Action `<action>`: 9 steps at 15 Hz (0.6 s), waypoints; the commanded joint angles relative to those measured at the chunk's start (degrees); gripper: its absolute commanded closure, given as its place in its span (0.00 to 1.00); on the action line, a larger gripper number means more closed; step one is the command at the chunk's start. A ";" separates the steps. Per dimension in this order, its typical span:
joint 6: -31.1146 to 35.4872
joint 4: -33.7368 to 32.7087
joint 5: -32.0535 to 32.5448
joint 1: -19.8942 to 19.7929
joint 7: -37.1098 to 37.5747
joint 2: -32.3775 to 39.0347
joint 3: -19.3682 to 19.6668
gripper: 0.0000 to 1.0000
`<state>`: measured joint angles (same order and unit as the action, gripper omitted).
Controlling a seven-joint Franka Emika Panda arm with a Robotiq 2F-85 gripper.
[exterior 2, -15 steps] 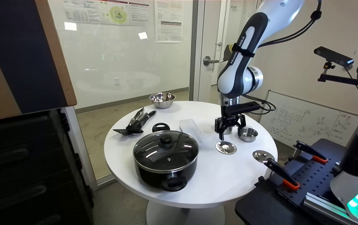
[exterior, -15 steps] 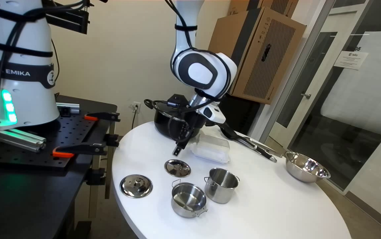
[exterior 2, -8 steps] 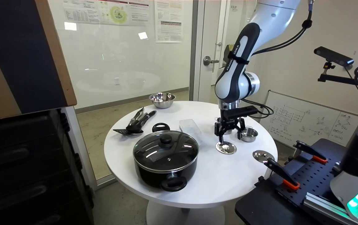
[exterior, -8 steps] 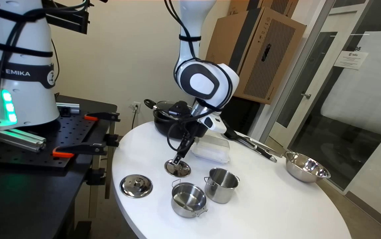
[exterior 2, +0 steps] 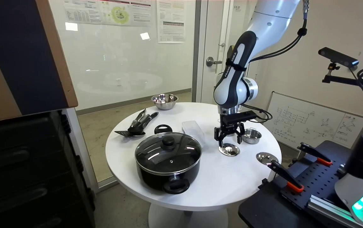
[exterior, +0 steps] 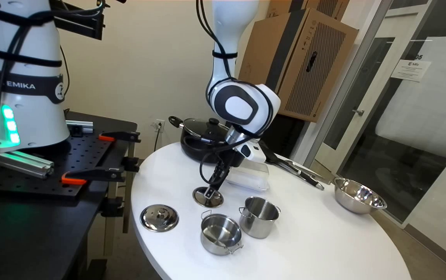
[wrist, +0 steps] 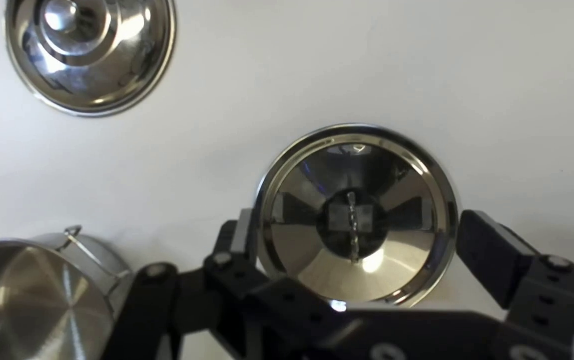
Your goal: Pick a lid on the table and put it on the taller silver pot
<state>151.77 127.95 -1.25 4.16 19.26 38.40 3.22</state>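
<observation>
Cardboard boxes (exterior: 304, 70) and a beige wall (exterior: 141, 77) rose near a round white table (exterior: 316, 241), and on it the small lid (wrist: 354, 220) lay under the gripper (exterior 2: 230, 143). The gripper's fingers (wrist: 492, 250) were spread wide, one at either side of the small lid's rim in the wrist view; I could not tell whether they touched it. Near the small lid were a larger lid (exterior: 159, 218), a wide silver pot (exterior: 217, 247) with its steel bottom in sight, and the taller silver pot (exterior: 257, 227). Across the small lid from both silver pots stood a black pot (exterior 2: 151, 179) under a glass lid (exterior 2: 168, 155), its inside too dark to make out. A plastic box (exterior: 248, 175) sat near the small lid; a metal bowl (exterior: 351, 204) and some utensils (exterior 2: 137, 126) lay well apart from it. In an exterior view the gripper mostly hid the taller silver pot; the wrist view cut off the larger lid and the wide silver pot.
</observation>
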 commanded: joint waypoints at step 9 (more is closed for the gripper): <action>0.39 -4.28 -3.07 0.72 0.34 3.80 0.44 0.56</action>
<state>151.77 125.05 -2.89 4.27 19.26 40.99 3.24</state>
